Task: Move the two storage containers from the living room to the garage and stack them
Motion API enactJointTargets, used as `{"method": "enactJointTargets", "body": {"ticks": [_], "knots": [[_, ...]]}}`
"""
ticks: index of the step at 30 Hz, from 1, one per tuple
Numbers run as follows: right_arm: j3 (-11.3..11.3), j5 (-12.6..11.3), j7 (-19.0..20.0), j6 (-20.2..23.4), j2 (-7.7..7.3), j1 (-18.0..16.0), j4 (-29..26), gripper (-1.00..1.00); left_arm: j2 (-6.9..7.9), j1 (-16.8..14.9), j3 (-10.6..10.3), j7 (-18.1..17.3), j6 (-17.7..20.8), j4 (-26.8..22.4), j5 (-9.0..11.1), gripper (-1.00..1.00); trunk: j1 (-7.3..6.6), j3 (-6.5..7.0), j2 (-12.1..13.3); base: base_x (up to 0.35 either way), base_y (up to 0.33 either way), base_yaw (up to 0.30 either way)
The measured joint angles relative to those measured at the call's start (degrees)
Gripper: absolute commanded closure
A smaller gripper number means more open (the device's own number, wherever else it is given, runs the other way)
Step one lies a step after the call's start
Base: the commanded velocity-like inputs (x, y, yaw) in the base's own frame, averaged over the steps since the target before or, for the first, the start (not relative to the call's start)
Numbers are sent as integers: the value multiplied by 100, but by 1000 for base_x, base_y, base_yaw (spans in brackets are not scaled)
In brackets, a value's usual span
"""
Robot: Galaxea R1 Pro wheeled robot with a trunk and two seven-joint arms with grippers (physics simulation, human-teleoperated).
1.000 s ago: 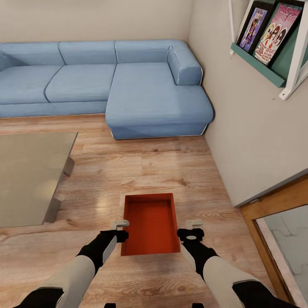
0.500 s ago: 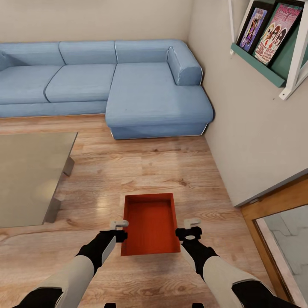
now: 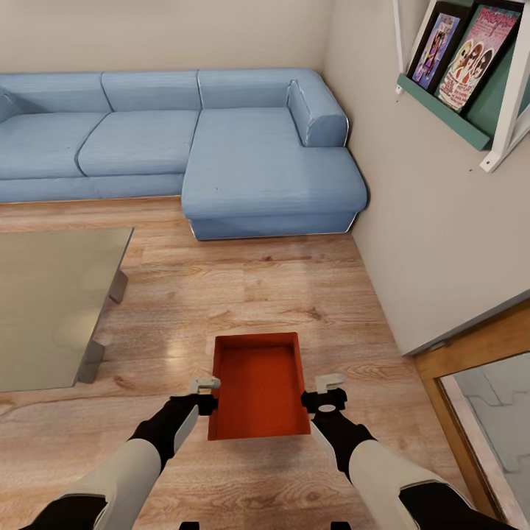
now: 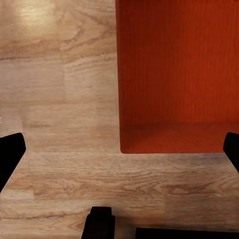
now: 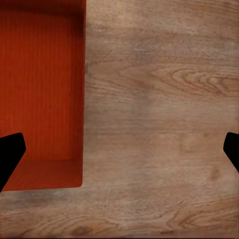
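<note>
I see one red-orange storage container [image 3: 259,390] sitting open-side up on the light wood-plank floor [image 3: 294,294] of the living room, directly ahead of me and well short of the blue corner sofa [image 3: 221,140] against the far wall. A glass-topped coffee table [image 3: 51,302] stands off to my left, and a wall shelf of picture books [image 3: 460,55] hangs on the right wall above a wood-framed doorway [image 3: 478,353].

My left gripper [image 3: 205,394] hovers just beside the container's left long wall, my right gripper [image 3: 327,391] just beside its right long wall, so the box lies between them. In the left wrist view the black fingertips [image 4: 10,154] sit far apart, spread wide, with the container [image 4: 174,74] below and nothing pinched. The right wrist view shows the same: fingertips [image 5: 10,154] spread at opposite edges, the container [image 5: 42,94] beneath one of them, bare planks [image 5: 159,124] under the other.
</note>
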Motion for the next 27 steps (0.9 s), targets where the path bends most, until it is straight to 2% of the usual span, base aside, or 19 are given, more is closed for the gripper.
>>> {"method": "enactJointTargets", "body": {"ticks": [2, 21, 27], "knots": [[2, 27, -1, -9, 0, 0, -28, -100, 13, 0, -3, -5, -199, -1, -1, -100, 0, 0, 0, 0, 0, 0], [-11, -28, -1, 39, 0, 0, -29, -100, -24, 0, 10, 9, -228, 16, -5, -100, 0, 0, 0, 0, 0, 0], [-12, -25, 2, 68, 0, 1, -28, -100, -22, 0, 6, -2, -189, 16, -1, -100, 131, -107, -239, 0, 0, 0]]}}
